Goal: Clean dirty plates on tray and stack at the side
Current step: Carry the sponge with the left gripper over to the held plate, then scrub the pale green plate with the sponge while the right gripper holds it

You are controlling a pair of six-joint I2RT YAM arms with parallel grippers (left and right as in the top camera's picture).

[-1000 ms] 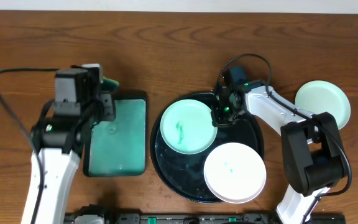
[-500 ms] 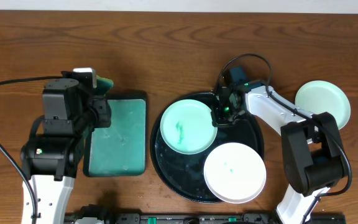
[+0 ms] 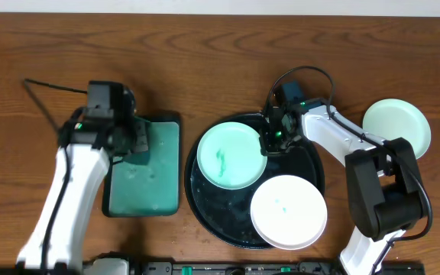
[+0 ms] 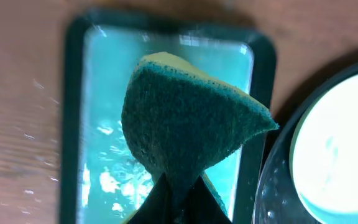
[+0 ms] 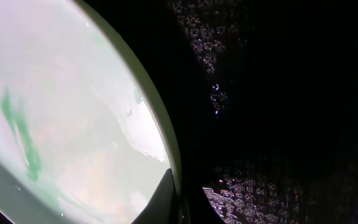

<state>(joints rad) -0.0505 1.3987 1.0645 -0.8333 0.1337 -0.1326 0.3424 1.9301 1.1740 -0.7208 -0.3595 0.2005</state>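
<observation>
1. left arm [image 3: 71, 187]: long white link, with black blocky housings at the wrist end and a small green light on them.
2. thin black cable [image 3: 52, 86] comes off that wrist end.
3. right arm [image 3: 334, 131]: white, smoothly curved shell links.
4. joint housing [image 3: 384, 187] lower on the right arm is black, bulky and rounded (the biggest dark part on either arm).
5. black cable loop [image 3: 305, 72] arcs over the right wrist, with green lights by the black block there.
6. left gripper [image 4: 174, 186]: matte black fingers that narrow to the tips.
7. right gripper [image 5: 179, 196]: dark fingers, too close and shadowed for detail.
</observation>
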